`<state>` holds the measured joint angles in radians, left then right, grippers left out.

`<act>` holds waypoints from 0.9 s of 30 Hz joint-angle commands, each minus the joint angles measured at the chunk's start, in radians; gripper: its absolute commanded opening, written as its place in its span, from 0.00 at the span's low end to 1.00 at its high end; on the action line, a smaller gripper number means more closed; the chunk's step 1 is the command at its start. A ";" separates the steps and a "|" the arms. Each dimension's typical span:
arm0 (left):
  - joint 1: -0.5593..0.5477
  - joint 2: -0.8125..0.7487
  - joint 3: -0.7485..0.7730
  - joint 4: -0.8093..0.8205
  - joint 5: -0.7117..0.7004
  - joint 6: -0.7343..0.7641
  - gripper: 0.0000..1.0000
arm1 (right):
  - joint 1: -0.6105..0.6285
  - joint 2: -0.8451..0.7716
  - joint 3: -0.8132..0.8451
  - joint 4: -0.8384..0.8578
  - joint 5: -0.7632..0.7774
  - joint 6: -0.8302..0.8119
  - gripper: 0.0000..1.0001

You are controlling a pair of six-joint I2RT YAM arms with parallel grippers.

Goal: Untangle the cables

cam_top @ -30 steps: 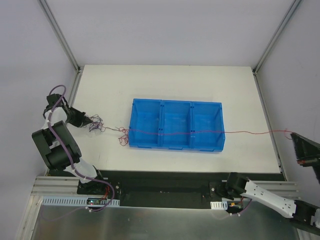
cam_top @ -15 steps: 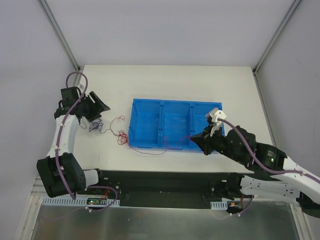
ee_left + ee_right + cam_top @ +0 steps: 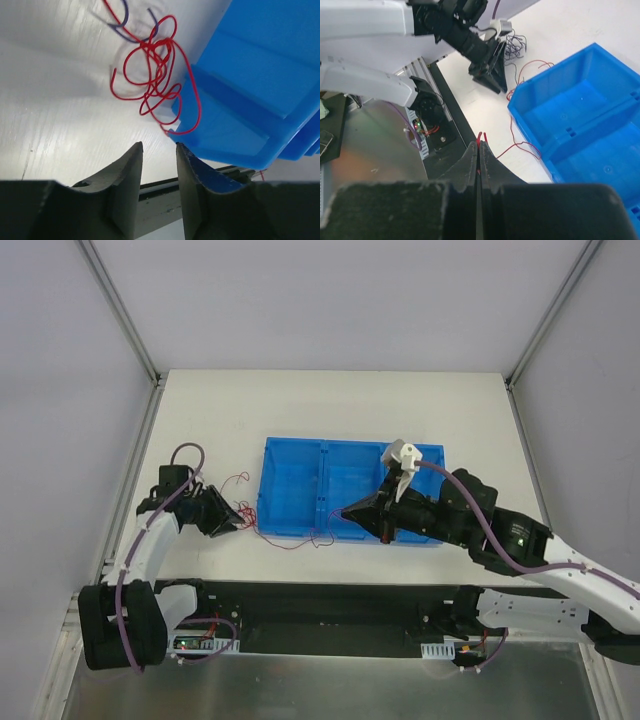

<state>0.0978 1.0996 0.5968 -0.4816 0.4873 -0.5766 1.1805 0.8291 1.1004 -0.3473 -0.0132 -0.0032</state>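
A red cable lies in a loose curly clump (image 3: 154,75) on the white table by the blue bin's near left corner. It trails along the bin's front (image 3: 520,147). My right gripper (image 3: 479,145) is shut on the red cable's end, high above the bin's front. My left gripper (image 3: 159,145) is open and empty, low over the table, just short of the red clump (image 3: 247,508) and pointing at it. A dark purple cable clump (image 3: 515,46) lies behind the left gripper (image 3: 230,520). A purple strand (image 3: 125,20) runs past the red clump. No white cable shows.
The blue three-compartment bin (image 3: 350,490) stands mid-table, its corner (image 3: 240,115) close to the left fingers. The black front rail (image 3: 330,595) runs below the table edge. The left arm (image 3: 455,30) reaches across in the right wrist view.
My left gripper has moved forward and right, to the red clump by the bin corner. My right gripper has moved left along the bin's front with the red cable, which lies slack.
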 commanded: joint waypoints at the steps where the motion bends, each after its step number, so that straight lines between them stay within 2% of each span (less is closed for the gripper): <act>1: -0.004 -0.133 -0.080 -0.017 -0.024 -0.156 0.25 | 0.002 0.030 0.079 0.103 -0.025 -0.001 0.01; 2: -0.003 -0.157 -0.092 -0.017 -0.047 -0.172 0.21 | 0.002 0.031 0.082 0.105 -0.022 -0.001 0.01; 3: -0.003 -0.170 -0.095 -0.017 -0.068 -0.172 0.21 | 0.002 0.031 0.084 0.106 -0.019 -0.001 0.01; 6: -0.003 -0.149 -0.085 -0.006 -0.089 -0.175 0.39 | 0.001 0.015 0.066 0.114 -0.018 0.000 0.01; 7: -0.003 -0.126 -0.074 -0.005 -0.092 -0.167 0.41 | 0.002 0.007 0.058 0.119 -0.014 0.000 0.01; 10: -0.003 -0.051 -0.057 0.038 -0.066 -0.137 0.41 | 0.002 -0.022 0.033 0.117 0.005 0.000 0.01; 14: -0.004 0.015 -0.052 0.112 -0.043 -0.095 0.35 | 0.002 -0.050 0.010 0.125 0.007 0.000 0.01; 18: -0.024 0.086 -0.054 0.178 0.016 -0.062 0.39 | 0.002 -0.054 -0.002 0.126 0.048 0.000 0.01; 21: -0.043 0.135 -0.046 0.204 0.005 -0.054 0.39 | 0.002 -0.048 -0.008 0.133 0.047 0.000 0.01; 23: -0.046 0.167 -0.042 0.230 -0.006 -0.052 0.33 | 0.002 -0.039 -0.014 0.143 0.041 0.000 0.01; 25: -0.052 0.189 -0.034 0.247 -0.004 -0.045 0.23 | 0.002 -0.028 -0.019 0.149 0.036 0.000 0.01; 26: -0.050 0.195 -0.028 0.248 -0.009 -0.037 0.17 | 0.002 -0.018 -0.019 0.149 0.033 0.000 0.01; 27: -0.050 0.195 -0.020 0.242 -0.013 -0.028 0.07 | 0.004 -0.009 -0.019 0.152 0.027 0.000 0.01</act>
<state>0.0574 1.2785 0.5251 -0.2802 0.4671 -0.6491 1.1805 0.7959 1.0840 -0.2634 0.0177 -0.0032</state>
